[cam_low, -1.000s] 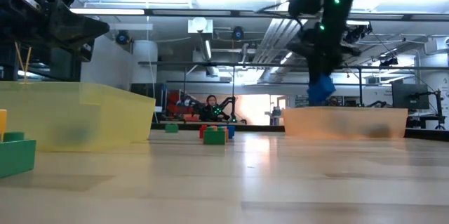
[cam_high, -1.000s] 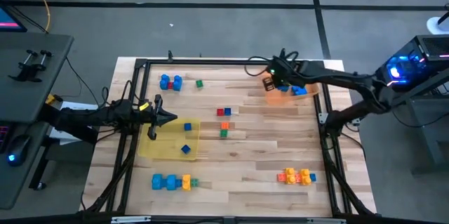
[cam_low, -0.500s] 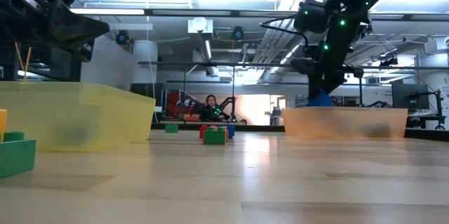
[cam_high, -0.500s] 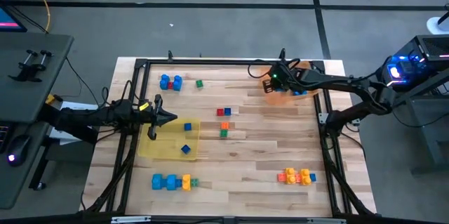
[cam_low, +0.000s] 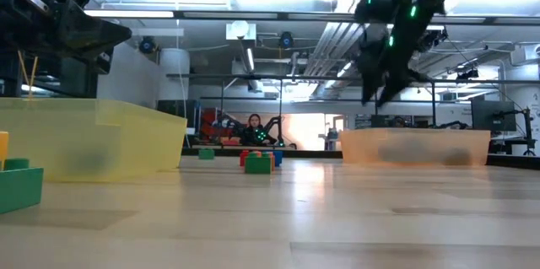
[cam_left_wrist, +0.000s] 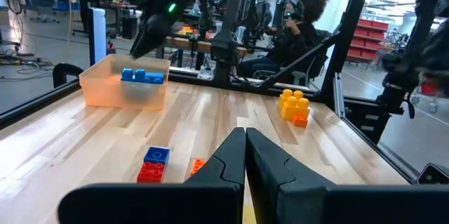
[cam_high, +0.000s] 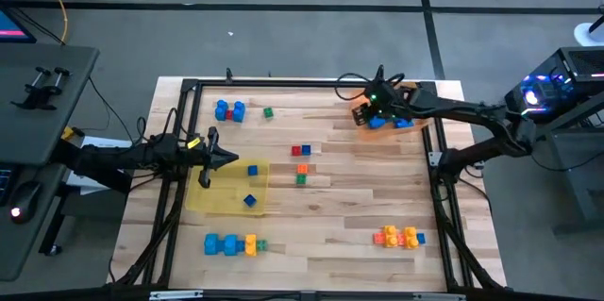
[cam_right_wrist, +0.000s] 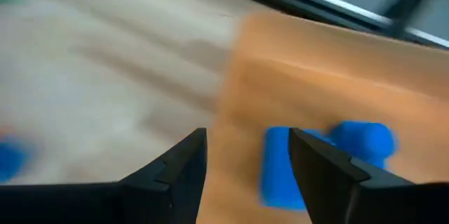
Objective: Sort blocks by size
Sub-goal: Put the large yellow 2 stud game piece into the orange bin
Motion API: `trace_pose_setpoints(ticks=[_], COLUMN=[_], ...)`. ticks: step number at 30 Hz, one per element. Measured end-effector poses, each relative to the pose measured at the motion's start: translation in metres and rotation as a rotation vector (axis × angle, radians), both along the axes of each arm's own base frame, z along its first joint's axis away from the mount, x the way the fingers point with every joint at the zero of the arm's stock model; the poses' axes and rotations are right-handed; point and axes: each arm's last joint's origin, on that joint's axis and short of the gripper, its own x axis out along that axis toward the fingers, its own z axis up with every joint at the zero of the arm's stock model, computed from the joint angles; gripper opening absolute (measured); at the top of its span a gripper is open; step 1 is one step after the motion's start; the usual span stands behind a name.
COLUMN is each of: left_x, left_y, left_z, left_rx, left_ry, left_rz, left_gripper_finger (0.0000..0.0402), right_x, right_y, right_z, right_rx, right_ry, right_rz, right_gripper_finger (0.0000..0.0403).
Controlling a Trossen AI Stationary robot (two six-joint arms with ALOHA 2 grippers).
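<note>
My right gripper (cam_high: 370, 110) (cam_low: 377, 94) hangs open over the near-left corner of the orange tray (cam_high: 413, 112) at the table's far right. Between its fingers (cam_right_wrist: 247, 143) nothing is held. Two blue blocks (cam_right_wrist: 280, 168) (cam_high: 404, 123) lie on the tray's floor. My left gripper (cam_high: 222, 158) (cam_left_wrist: 244, 155) stays shut at the table's left edge, beside the yellow tray (cam_high: 222, 197), which holds two small blue blocks (cam_high: 249, 200). More blocks rest on the wood: a blue pair (cam_high: 228, 110), a green one (cam_high: 268, 111) and a red-and-blue one (cam_high: 301, 151).
A blue, orange and green row (cam_high: 231, 243) lies near the front left, and an orange-yellow cluster (cam_high: 398, 237) near the front right. An orange block (cam_high: 302, 168) and a green block (cam_high: 301, 179) sit mid-table. A black frame (cam_high: 283, 82) rims the table. A person sits in the room behind (cam_low: 253, 126).
My right gripper carried a blue block down to the orange tray, opened and let it go. It has since turned a little. The block now lies in the tray beside the other blue one.
</note>
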Motion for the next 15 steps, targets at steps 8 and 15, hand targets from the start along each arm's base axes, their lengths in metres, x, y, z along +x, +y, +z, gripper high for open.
trace_pose_setpoints(ticks=[8, 15], left_x=[0.000, 0.000], left_y=[0.000, 0.000], left_z=[0.000, 0.000], left_rx=[0.000, 0.000], left_ry=[0.000, 0.000], left_rz=[-0.001, -0.001], left_gripper_finger=[0.0000, 0.0000], right_x=[-0.032, -0.048], right_y=[0.100, 0.202], right_z=[0.032, 0.005], right_rx=[0.358, 0.700], right_ry=[0.024, 0.136], right_rz=[-0.018, -0.172], right_gripper_finger=[0.0199, 0.0199])
